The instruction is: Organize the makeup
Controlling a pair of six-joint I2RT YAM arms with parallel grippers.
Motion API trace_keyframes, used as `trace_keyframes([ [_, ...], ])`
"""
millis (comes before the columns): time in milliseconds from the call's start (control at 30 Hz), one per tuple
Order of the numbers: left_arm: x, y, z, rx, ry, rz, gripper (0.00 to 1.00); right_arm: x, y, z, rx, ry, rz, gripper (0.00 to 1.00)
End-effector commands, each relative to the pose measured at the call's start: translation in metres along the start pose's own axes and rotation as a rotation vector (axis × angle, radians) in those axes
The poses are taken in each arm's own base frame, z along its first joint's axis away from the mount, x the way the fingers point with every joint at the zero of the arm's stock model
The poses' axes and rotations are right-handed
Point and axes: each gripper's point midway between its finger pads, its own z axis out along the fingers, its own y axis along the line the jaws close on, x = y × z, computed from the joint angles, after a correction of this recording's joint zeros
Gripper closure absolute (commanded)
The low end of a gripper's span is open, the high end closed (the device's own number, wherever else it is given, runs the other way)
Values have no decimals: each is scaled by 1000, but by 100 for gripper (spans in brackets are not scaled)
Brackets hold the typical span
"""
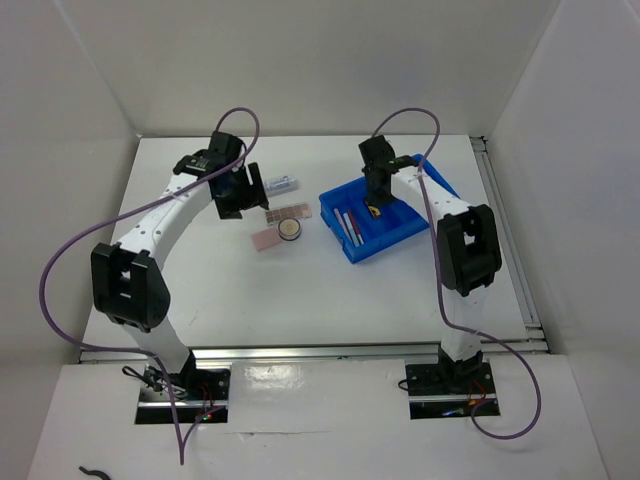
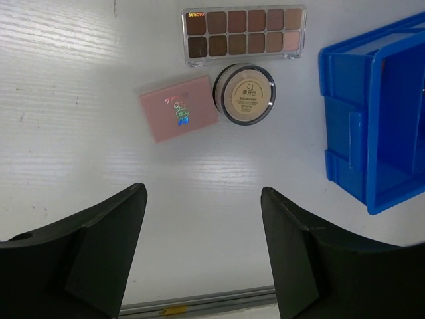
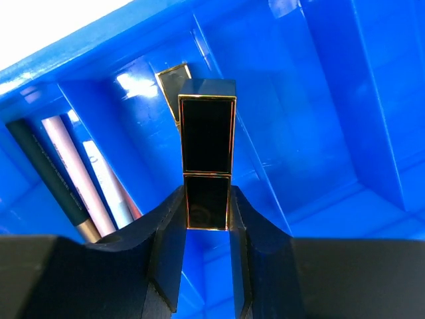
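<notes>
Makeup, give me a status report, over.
Right gripper shut on black-gold case, over blue bin. Left gripper open above table. Palette, compact, pink pad outside bin. No obstruction seen.

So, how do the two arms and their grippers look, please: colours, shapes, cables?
Both the left arm and the right arm have white tubular links with bulky black joint housings. A purple cable loops loosely along each one. The left gripper and right gripper are matte black, with two broad, wedge-shaped fingers each. No markings are visible on them.
</notes>
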Motion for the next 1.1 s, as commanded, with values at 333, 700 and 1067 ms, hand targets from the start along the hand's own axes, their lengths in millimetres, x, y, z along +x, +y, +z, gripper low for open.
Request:
trace_keyframes([
  [333, -5, -12, -23, 33, -47, 106, 16, -44, 8, -51, -46, -140, 2, 41],
  [700, -28, 30, -73, -110, -251, -108, 16, -19, 182, -119, -416, -165, -227, 44],
  [1067, -18, 67, -92, -181, -303, -285, 16, -2, 259, -60, -484, 5, -222, 5],
])
